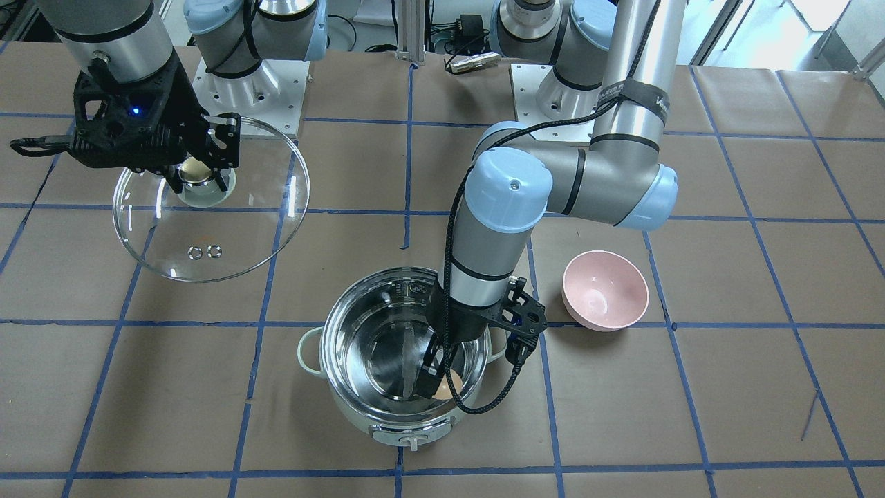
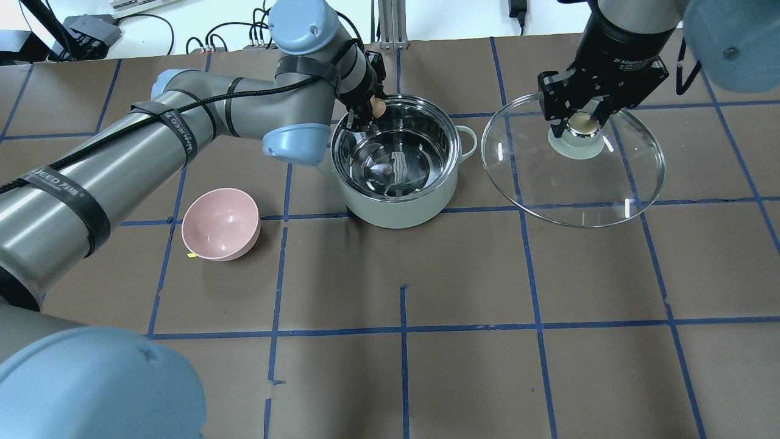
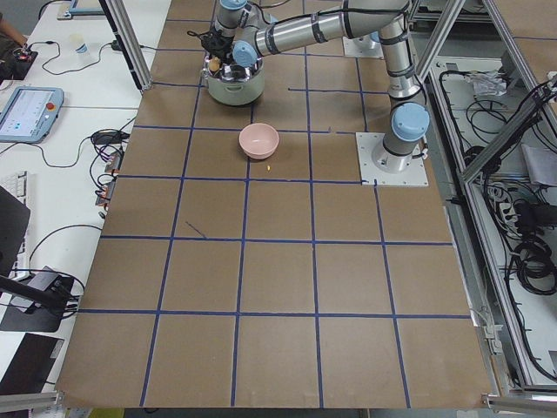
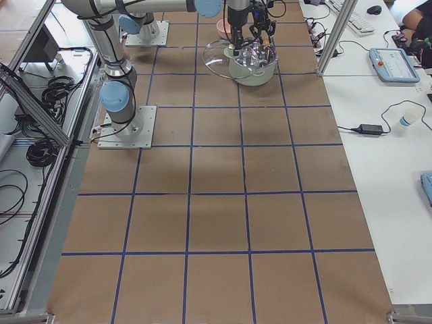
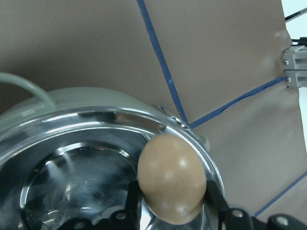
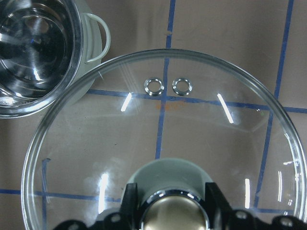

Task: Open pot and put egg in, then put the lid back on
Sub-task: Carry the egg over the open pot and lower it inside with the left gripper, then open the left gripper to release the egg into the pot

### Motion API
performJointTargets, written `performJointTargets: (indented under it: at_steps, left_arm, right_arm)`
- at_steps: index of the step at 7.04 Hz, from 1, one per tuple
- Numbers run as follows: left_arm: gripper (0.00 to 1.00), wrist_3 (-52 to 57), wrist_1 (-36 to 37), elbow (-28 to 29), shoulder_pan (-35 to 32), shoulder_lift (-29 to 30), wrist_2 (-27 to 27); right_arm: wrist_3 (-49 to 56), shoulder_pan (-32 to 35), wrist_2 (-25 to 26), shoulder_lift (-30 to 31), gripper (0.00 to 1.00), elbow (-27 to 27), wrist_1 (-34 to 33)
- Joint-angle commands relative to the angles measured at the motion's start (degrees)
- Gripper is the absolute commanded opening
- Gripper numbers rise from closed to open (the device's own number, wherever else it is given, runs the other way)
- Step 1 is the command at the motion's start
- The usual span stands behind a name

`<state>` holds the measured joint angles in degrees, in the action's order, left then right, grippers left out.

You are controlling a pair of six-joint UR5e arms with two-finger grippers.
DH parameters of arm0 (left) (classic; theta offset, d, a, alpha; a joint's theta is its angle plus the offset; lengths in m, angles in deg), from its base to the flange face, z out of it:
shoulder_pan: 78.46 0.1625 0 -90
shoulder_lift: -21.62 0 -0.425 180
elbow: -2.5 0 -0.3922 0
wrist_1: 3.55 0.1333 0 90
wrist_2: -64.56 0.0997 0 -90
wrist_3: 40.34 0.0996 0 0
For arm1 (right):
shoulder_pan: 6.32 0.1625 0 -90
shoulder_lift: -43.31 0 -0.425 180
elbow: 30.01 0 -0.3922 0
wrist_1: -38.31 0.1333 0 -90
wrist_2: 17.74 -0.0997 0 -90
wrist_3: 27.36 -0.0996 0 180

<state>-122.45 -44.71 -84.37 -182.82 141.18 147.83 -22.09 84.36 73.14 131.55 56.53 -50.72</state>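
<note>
The pot [image 2: 399, 210] stands open, with a pale green body and a shiny steel inside. It also shows in the front view [image 1: 359, 420]. My left gripper [image 2: 372, 113] is shut on the tan egg [image 2: 379, 108] and holds it just over the inner edge of the pot's far rim. The left wrist view shows the egg [image 5: 172, 179] between the fingers above the rim [image 5: 96, 117]. My right gripper [image 2: 579, 119] is shut on the cream knob [image 2: 583, 124] of the clear glass lid [image 2: 573, 183]. It holds the lid to the right of the pot, apart from it.
An empty pink bowl [image 2: 220, 224] stands on the table to the left of the pot, beside my left forearm. The table is brown with blue tape lines. The right wrist view shows the lid's two vent holes [image 6: 168, 86] and the pot's loop handle [image 6: 98, 36].
</note>
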Motion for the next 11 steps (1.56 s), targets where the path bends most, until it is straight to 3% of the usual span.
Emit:
performJointTargets:
  at_steps: [1,3,5,6,7,9,10,11]
  left_arm:
    - [0.35,-0.1,0.5,0.0,-0.8,0.8,-0.1]
    - [0.37,0.0,0.6,-0.2,-0.9,2.0,0.0]
    - [0.46,0.1,0.5,-0.6,-0.9,2.3,0.0]
    - [0.72,0.7,0.5,-0.9,-0.9,2.2,0.5]
    - [0.82,1.3,0.3,-1.7,-0.9,0.8,0.6]
    - [0.82,2.0,-0.3,-1.8,-0.7,-2.0,0.6]
    - [0.82,4.3,-3.6,-1.9,0.5,-4.5,0.7]
    - [0.82,8.3,-11.8,-2.0,3.2,-9.0,0.7]
  right_arm:
    - [0.0,-0.1,0.0,0.0,0.0,0.0,0.1]
    - [0.1,-0.1,0.1,0.0,0.0,-0.1,0.0]
    - [0.0,0.0,0.0,-0.1,0.0,-0.4,0.0]
    - [0.1,0.0,0.1,-0.4,0.0,-0.8,-0.2]
    - [0.0,0.1,0.2,-1.0,0.01,-1.7,-0.4]
    - [0.1,0.3,0.2,-7.3,0.01,-9.2,-0.4]
    - [0.1,1.1,0.2,-10.7,0.01,-11.3,-2.1]
    - [-0.2,3.5,0.2,-13.1,0.01,-11.4,-7.7]
